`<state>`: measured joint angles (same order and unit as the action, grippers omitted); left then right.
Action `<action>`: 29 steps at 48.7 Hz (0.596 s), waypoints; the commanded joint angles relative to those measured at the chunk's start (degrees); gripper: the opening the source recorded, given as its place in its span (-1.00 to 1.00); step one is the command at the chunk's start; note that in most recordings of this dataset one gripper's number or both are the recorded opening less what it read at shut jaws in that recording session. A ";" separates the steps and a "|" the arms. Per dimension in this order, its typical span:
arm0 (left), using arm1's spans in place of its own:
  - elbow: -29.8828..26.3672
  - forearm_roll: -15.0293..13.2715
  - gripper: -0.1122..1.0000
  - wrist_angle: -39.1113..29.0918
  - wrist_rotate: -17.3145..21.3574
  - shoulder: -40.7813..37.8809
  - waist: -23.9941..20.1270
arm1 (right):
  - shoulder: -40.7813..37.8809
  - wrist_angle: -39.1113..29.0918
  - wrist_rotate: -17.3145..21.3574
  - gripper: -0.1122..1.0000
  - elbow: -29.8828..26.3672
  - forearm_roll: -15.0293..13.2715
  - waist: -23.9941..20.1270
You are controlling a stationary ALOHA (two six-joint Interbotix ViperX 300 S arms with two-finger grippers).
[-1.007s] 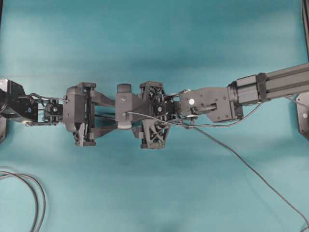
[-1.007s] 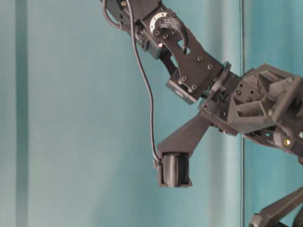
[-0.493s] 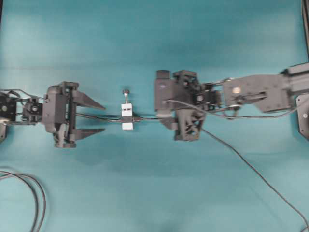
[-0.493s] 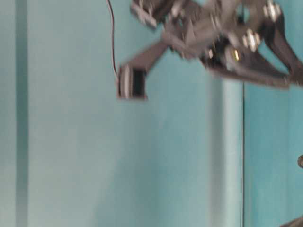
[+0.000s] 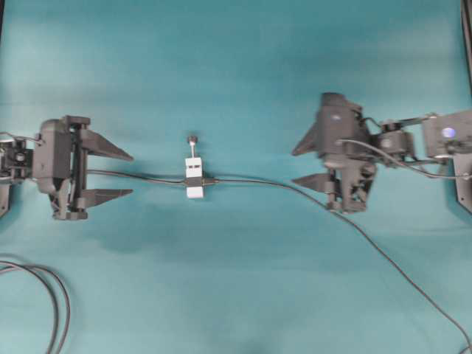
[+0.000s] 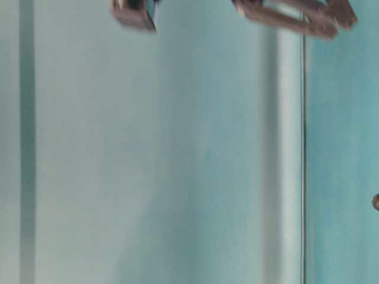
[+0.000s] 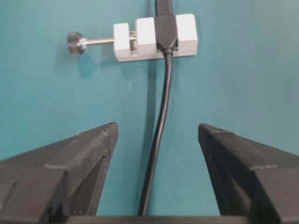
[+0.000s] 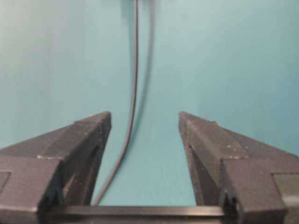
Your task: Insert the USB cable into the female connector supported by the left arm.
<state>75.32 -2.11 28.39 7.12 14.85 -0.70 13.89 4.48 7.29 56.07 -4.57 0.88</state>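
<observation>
Lying flat mid-table, the female connector [image 5: 195, 167] sits between both arms, long axis crosswise to them, nearer the left gripper [image 5: 114, 175]. USB cable [image 5: 280, 185] appears already seated. Both jaws gape empty, right gripper [image 5: 307, 164] included.

The white female connector [image 5: 194, 177] lies mid-frame on the teal surface [image 5: 236, 295], knob pointing up-frame. The USB cable [image 5: 280, 185] is plugged into its right side. My left arm [image 5: 63, 179] sits far left, apart from it.
</observation>
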 commanded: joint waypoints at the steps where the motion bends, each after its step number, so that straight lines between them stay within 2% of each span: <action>1: 0.18 -0.18 0.58 -1.76 -1.49 3.43 -0.70 | 4.13 2.99 0.00 0.34 2.29 0.00 0.09; 9: 2.11 -0.18 0.58 -5.01 -2.99 9.84 -1.67 | 9.49 8.88 0.09 0.34 7.73 0.00 0.70; 15: 3.96 0.00 0.58 -6.33 -2.55 16.44 -1.67 | 14.33 11.34 -0.09 0.34 11.60 0.00 1.14; 23: 5.98 0.18 0.58 -6.86 -2.90 25.93 -1.58 | 20.21 9.14 0.09 0.34 14.94 0.00 1.23; 29: 5.54 0.18 0.58 -8.35 -2.90 33.22 -1.32 | 23.29 3.78 0.26 0.34 15.64 0.00 0.88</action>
<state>81.83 -2.11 20.48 4.75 44.74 -2.20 35.60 10.55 7.47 72.07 -4.48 2.02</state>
